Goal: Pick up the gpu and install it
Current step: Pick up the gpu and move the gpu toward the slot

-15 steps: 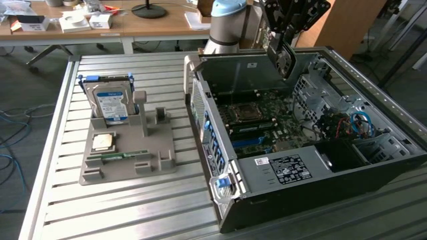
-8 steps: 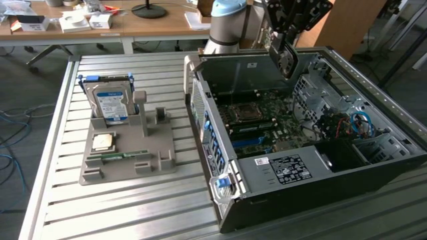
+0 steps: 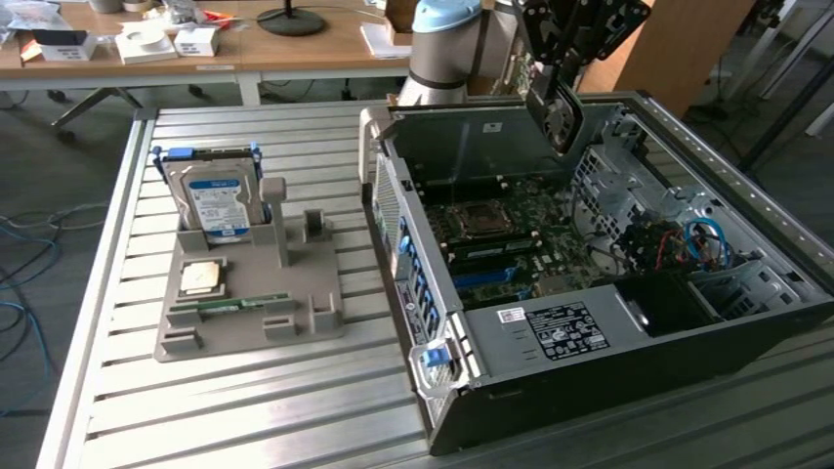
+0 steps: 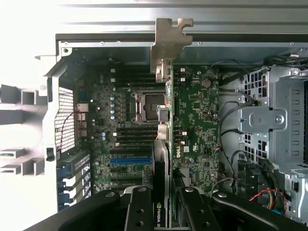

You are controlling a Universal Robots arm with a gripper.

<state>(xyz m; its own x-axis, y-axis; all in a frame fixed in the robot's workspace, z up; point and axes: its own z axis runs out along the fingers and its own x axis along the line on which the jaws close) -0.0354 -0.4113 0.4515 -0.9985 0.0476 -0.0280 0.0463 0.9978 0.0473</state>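
Observation:
My gripper (image 3: 576, 44) hangs above the back of the open computer case (image 3: 612, 347), shut on the gpu (image 3: 562, 109). The dark card hangs edge-down over the case's rear wall. In the wrist view the gpu (image 4: 166, 139) runs edge-on between my black fingers (image 4: 139, 209), its silver end bracket (image 4: 171, 41) farthest from the wrist. Below it lies the green motherboard (image 4: 120, 120) with an empty CPU socket (image 4: 149, 107) and a blue expansion slot (image 4: 130, 160). The card is above the board, not touching it.
A grey holder (image 3: 248, 293) on the slatted metal table, at the exterior view's left, carries a hard drive (image 3: 215, 200), a CPU chip (image 3: 202, 277) and a RAM stick (image 3: 241, 305). Drive cages and cables (image 3: 685, 244) fill the case's right side. A wooden desk (image 3: 261, 49) stands behind.

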